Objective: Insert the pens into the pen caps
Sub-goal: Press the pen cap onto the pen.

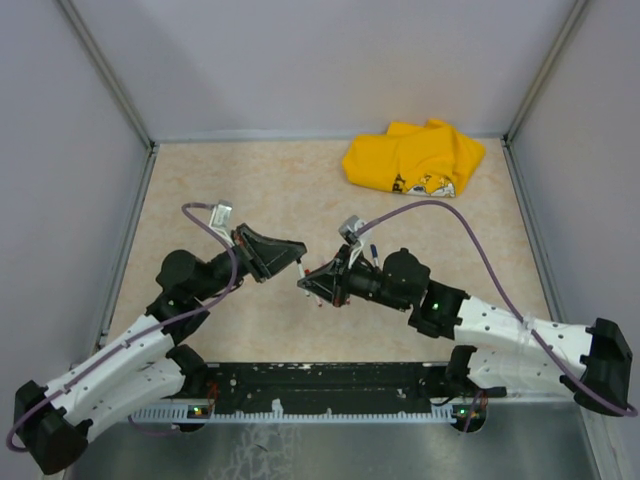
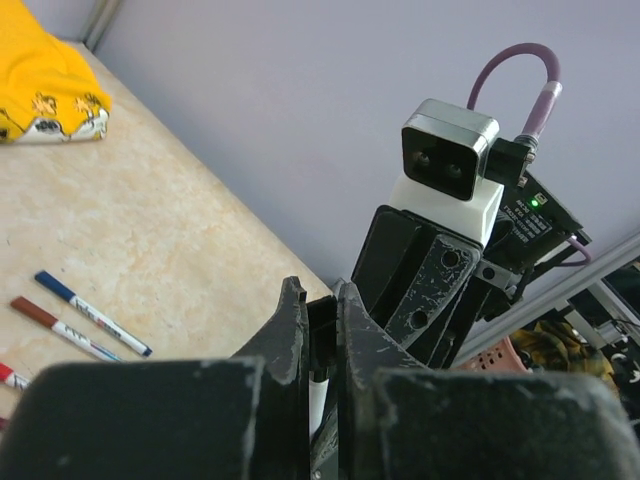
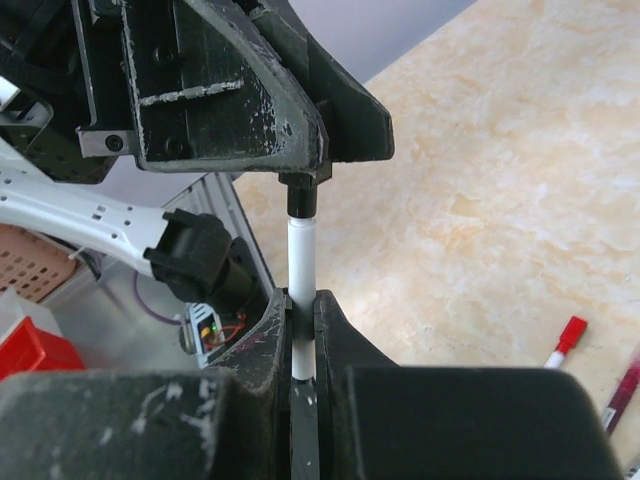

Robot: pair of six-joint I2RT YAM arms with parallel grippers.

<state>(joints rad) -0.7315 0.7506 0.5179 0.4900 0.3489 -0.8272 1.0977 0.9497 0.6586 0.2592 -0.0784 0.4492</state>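
My right gripper (image 3: 302, 298) is shut on a white-barrelled pen (image 3: 302, 250) that points up at my left gripper. My left gripper (image 2: 318, 292) is shut on a black pen cap (image 2: 323, 322), and the pen's white barrel (image 2: 318, 395) runs into it. In the right wrist view the cap (image 3: 302, 196) sits on the pen's tip between the left fingers. From above, the left gripper (image 1: 293, 249) and right gripper (image 1: 309, 284) meet over the middle of the table with the pen (image 1: 302, 267) between them.
A yellow cloth (image 1: 415, 158) lies at the back right. Loose pens lie on the table: a blue-ended one (image 2: 90, 312), a brown-ended one (image 2: 58, 327) and a red-ended one (image 3: 565, 340). Grey walls enclose the table.
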